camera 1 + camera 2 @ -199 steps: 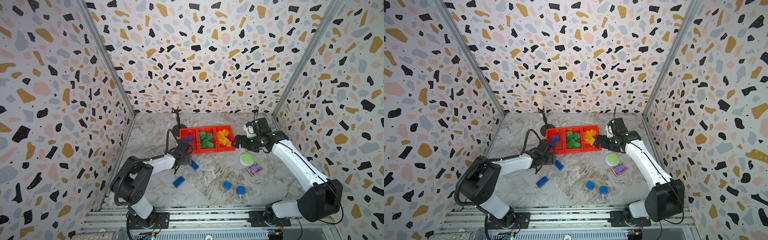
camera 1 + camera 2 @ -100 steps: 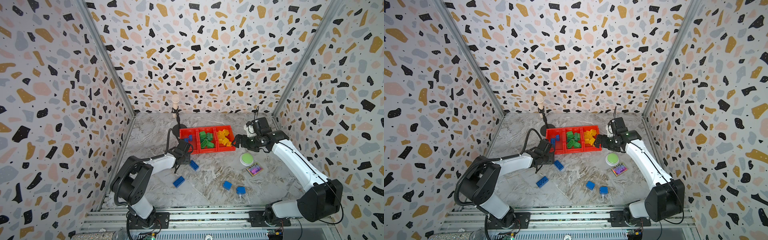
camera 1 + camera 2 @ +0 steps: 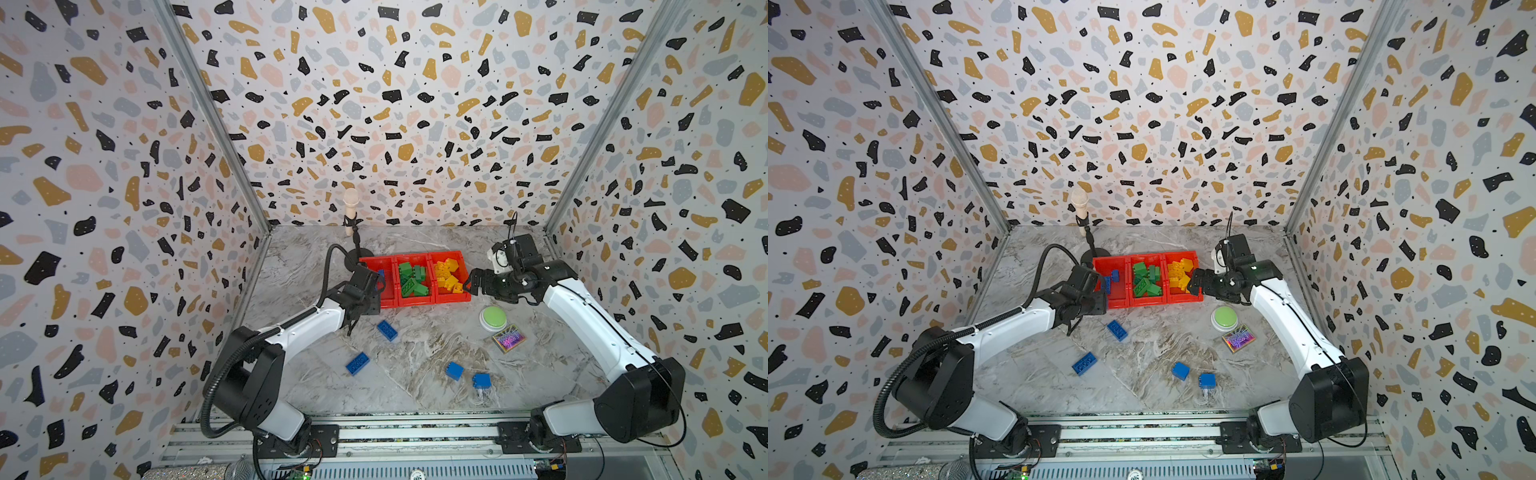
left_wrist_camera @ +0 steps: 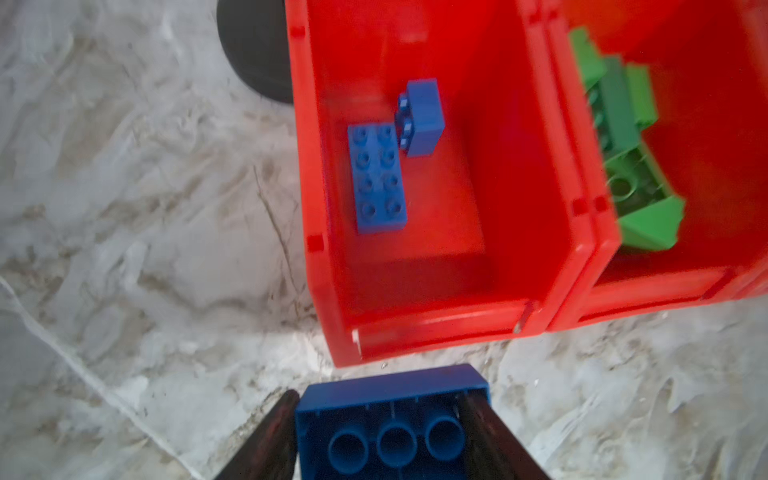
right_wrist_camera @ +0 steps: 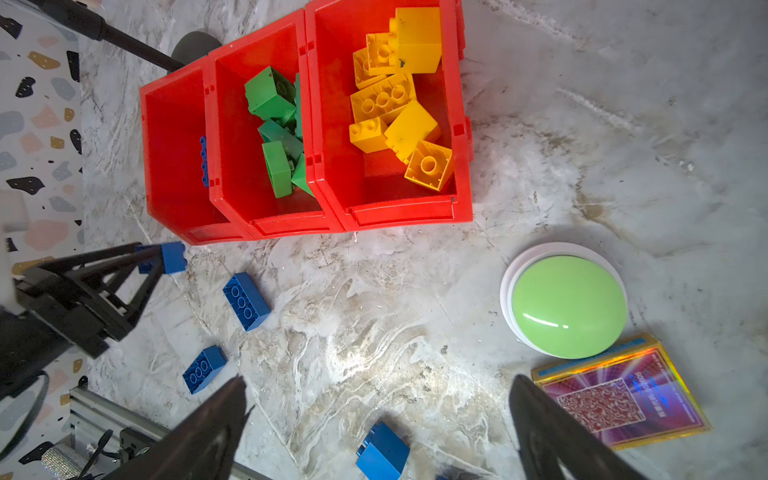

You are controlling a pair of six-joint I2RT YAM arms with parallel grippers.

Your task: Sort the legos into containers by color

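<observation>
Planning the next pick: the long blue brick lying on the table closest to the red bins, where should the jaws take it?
Grip the long blue brick across its two long side walls, near mid-length, coming straight down from above. It lies flat with its hollow underside up, at a skew to the red bins, so turn the jaws to match that angle before closing.

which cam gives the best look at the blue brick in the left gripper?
Left wrist view: the blue brick fills the foreground, its hollow underside facing the camera, clamped in the left gripper. The right wrist view shows it small and side-on at the fingertips. In both top views the arm and gripper mostly hide it.
</observation>
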